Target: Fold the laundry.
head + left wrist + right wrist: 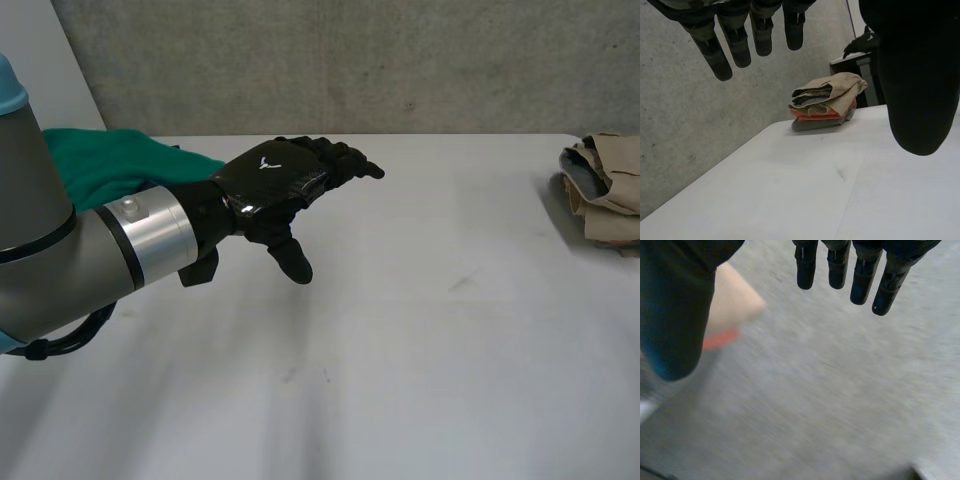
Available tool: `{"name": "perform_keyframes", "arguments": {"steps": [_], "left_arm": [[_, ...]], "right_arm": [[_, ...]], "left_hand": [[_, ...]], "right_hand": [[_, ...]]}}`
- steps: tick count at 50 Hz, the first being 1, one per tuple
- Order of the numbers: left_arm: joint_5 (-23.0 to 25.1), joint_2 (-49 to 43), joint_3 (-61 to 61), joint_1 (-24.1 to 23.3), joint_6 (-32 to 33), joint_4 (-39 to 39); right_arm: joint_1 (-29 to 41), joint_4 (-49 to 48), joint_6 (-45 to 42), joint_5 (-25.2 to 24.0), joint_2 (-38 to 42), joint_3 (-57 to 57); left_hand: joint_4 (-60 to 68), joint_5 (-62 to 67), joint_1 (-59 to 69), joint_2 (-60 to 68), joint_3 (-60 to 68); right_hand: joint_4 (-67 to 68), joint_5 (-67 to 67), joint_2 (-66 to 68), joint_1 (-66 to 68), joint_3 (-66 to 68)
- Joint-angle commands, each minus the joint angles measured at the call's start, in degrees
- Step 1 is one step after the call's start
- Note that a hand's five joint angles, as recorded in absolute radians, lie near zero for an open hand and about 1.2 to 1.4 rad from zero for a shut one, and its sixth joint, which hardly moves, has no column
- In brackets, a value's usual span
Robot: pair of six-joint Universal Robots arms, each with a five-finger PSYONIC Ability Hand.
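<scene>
Currently the black left hand [270, 185] is hovering over the white table [420, 350], coming in from the table's left edge at the end of its grey arm [60, 240]. Its fingers are stretching out straight and a little apart, and the thumb is pointing down toward the table top. The hand is wide and is holding nothing. In its own wrist view the left hand [917, 90] is showing the same straight fingers [722, 55], with bare table under them.

Two lots of laundry are lying on the table. One loose green fleece cloth [110, 160] is sitting in a heap at the far left corner, behind the left arm and partly hidden by it. One stack of folded clothes [610, 195] is resting at the right edge, near the far right corner, well apart from the left hand. In the left wrist view this stack [825, 107] is showing three layers that I can count: a beige one on top, an orange one in the middle and a grey one at the bottom.

The black right hand [675, 305] is appearing in its own wrist view with straight, spread fingers [862, 275], wide too and gripping nothing.
</scene>
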Motion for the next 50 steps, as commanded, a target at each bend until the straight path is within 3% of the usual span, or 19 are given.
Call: {"name": "perform_keyframes", "arguments": {"steps": [1,4,7,11,13,16,21,22,24,25,29,32,37,43,48,50], "left_arm": [[0.00,0.26,0.07,0.01,0.00,0.01],[0.00,0.87,0.16,0.10,0.00,0.01],[-0.09,1.31,0.16,0.36,0.00,0.10],[-0.53,1.57,0.51,1.42,0.00,0.63],[-1.93,2.01,0.77,2.03,0.00,1.06],[-7.63,2.63,1.21,3.96,0.09,3.52],[-20.55,2.19,2.44,9.41,0.61,14.14],[-23.35,0.88,3.40,12.38,0.96,17.73],[-23.99,-2.19,5.07,16.08,0.97,20.04],[-23.39,-6.47,7.26,19.84,1.14,20.31],[-19.18,-17.72,15.33,24.88,3.15,16.81],[-17.32,-24.86,20.88,25.94,6.67,15.31],[-18.01,-36.89,29.67,30.06,18.34,15.13],[-19.60,-45.00,35.57,31.30,23.64,15.57],[-23.55,-49.66,40.32,32.18,24.08,17.50],[-24.61,-50.11,40.68,32.27,24.17,19.51]], "right_arm": [[-0.01,-0.82,-5.92,17.55,-4.98,-5.14],[3.06,-1.08,-4.61,18.11,-6.65,-6.12],[12.46,-1.96,1.18,16.62,-11.04,-5.77],[22.04,-3.98,11.90,12.84,-17.81,-1.21],[26.62,-4.51,17.01,8.63,-22.29,4.14],[32.58,-4.69,21.22,1.01,-27.03,12.47],[43.49,-3.63,20.55,-6.67,-27.49,23.57],[44.64,-3.37,19.76,-6.94,-27.40,25.24],[47.36,-1.62,16.61,-6.51,-27.23,29.01],[47.55,-1.09,15.28,-6.24,-27.14,30.17],[48.25,1.11,8.42,-3.70,-24.68,33.52],[48.16,2.34,4.03,-0.89,-22.84,34.57],[47.73,3.66,1.82,1.85,-22.31,35.36],[47.64,3.75,2.34,1.94,-22.30,36.95],[47.55,3.75,2.52,1.94,-22.13,38.35],[47.55,3.75,2.26,1.94,-22.13,38.62]], "left_hand": [[0.53,-0.51,1.31,0.41,0.04],[0.70,-0.34,1.48,0.58,0.21],[0.70,-0.34,1.48,0.58,0.21],[0.86,-0.17,1.65,0.75,0.37],[1.03,-0.01,1.81,0.91,0.54],[0.86,-0.17,1.65,0.75,0.37],[-1.49,-2.53,-0.71,-1.61,-1.98],[-1.49,-2.53,-0.71,-1.61,-1.98],[-1.32,-2.36,-0.54,-1.44,-1.81],[-0.82,-1.86,-0.04,-0.94,-1.31],[-0.48,-1.52,0.30,-0.60,-0.97],[-0.48,-1.52,0.30,-0.60,-0.97],[0.35,-0.68,1.14,0.24,-0.14],[4.38,3.35,5.17,4.26,3.89],[26.54,25.50,27.32,26.42,26.05],[51.56,50.53,52.35,51.45,51.08]], "right_hand": [[-3.78,-3.47,-2.80,-1.66,-2.44],[-3.78,-3.47,-2.80,-1.66,-2.44],[-3.78,-3.47,-2.80,-1.66,-2.44],[-3.78,-3.47,-2.80,-1.66,-2.44],[-3.78,-3.47,-2.80,-1.66,-2.44],[-3.78,-3.47,-2.80,-1.66,-2.44],[-3.78,-3.47,-2.80,-1.66,-2.44],[-3.78,-3.47,-2.80,-1.66,-2.44],[-3.78,-3.47,-2.80,-1.66,-2.44],[-3.78,-3.47,-2.80,-1.66,-2.44],[-3.78,-3.47,-2.80,-1.66,-2.44],[-3.78,-3.47,-2.80,-1.66,-2.44],[-3.78,-3.47,-2.80,-1.66,-2.44],[-3.78,-3.47,-2.80,-1.66,-2.44],[-3.78,-3.47,-2.80,-1.66,-2.44],[-3.78,-3.47,-2.80,-1.66,-2.44]]}}
